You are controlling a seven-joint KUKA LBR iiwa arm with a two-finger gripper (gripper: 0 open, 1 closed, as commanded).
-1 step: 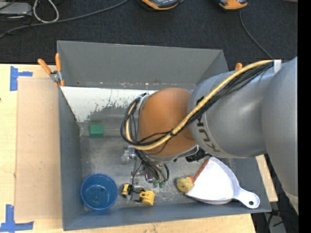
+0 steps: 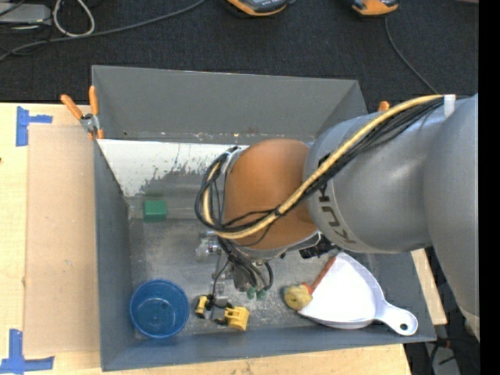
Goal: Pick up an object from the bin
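My gripper (image 2: 221, 281) hangs below the orange wrist cover in the front middle of the bin, just above the floor. Its two yellow and black fingertips are at its lower end. A small yellowish round thing (image 2: 296, 296) lies to the gripper's right, against a white scoop (image 2: 348, 295). A blue round cup (image 2: 159, 308) stands to the left, in the front left corner.
A green block (image 2: 155, 209) sits apart at the back left of the bin floor. The white scoop's handle points to the front right corner. The arm and its cables cover the bin's right and middle.
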